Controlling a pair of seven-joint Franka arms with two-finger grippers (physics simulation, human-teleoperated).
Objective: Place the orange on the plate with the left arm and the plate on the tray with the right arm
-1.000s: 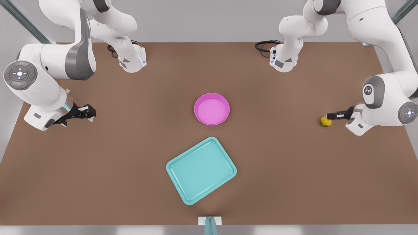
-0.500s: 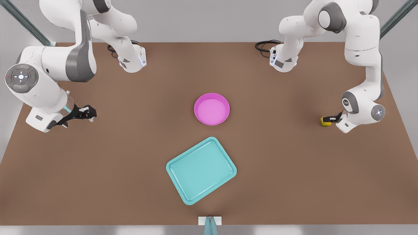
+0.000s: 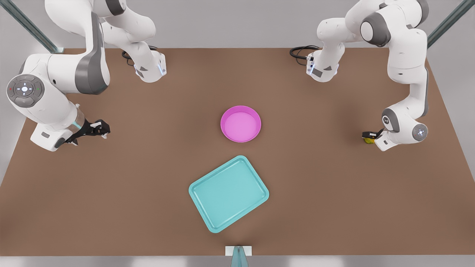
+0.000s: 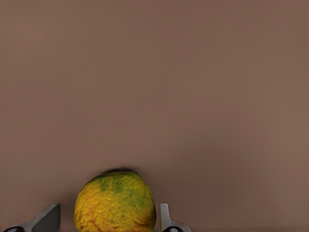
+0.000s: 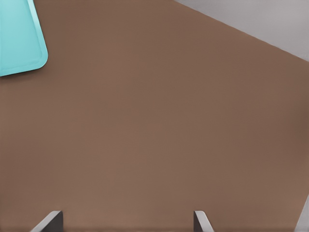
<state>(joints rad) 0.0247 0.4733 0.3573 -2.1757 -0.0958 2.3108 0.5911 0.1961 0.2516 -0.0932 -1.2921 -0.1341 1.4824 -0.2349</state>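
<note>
Step in hand looks like the grasp of the small bumpy yellow-orange fruit with green patches, the orange [image 4: 116, 202], sitting on the brown table [image 3: 334, 193] well off from the round pink shallow plate [image 3: 241, 123], toward the front view's right. The left gripper [image 3: 368, 136] is straddling the orange, fingers [image 4: 166, 220] apart, one on each side with a gap showing, not clamped yet. The left arm is folding down steeply from its base, wrist low to the table, gripper pointing toward the plate. Next move probably calls for closing on the orange, lifting, then carrying it across to the plate; round fruit could roll if the squeeze is off-centre. The turquoise rectangular tray [image 3: 229, 193] with rounded corners is lying just beside the plate, nearer the camera, not touching. The right gripper [image 3: 99, 128] is waiting well apart from the plate on the front view's left, fingers spread wide over bare table, holding nothing.
</note>
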